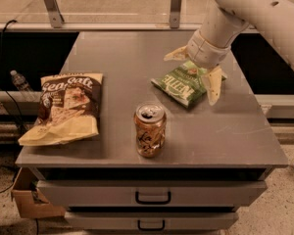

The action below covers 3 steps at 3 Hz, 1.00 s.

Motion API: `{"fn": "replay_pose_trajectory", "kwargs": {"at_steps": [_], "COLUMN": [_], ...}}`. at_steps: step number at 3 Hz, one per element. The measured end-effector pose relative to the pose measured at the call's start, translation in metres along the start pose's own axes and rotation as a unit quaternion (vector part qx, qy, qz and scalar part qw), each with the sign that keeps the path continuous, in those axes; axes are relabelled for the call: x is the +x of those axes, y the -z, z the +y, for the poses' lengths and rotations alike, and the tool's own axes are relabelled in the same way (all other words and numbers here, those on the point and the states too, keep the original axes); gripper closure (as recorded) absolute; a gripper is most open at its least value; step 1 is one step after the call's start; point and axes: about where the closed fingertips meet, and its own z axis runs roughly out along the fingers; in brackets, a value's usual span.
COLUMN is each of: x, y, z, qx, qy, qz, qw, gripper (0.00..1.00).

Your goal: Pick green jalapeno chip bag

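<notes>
The green jalapeno chip bag (182, 85) lies flat on the grey table (122, 58), right of centre, its white lettering facing up. My gripper (193, 75) hangs over the bag's far right part, on a cream arm that comes in from the upper right. It is open: one cream finger (176, 54) points left behind the bag, the other finger (211, 84) points down at the bag's right edge. The bag sits between and under them, part of it hidden by the wrist. The bag still rests on the table.
A brown soda can (150, 129) stands upright near the front middle. A larger brown-and-cream "Sea Salt" bag (66, 106) lies at the left edge. Drawers (152, 196) are below the tabletop. A railing (112, 26) runs behind the table.
</notes>
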Motion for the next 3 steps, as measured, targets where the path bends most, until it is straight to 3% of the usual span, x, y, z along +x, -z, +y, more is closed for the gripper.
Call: {"fn": "replay_pose_trajectory", "kwargs": {"at_steps": [1, 3], "x": [-0.0059, -0.0089], "y": [-0.0092, -0.0136], "z": [-0.0015, -0.0021], "qx": [-0.006, -0.012], "qy": [0.006, 0.007], "qz": [-0.01, -0.014], "qw": [0.9999, 0.9998], "gripper": [0.17, 0.63]}}
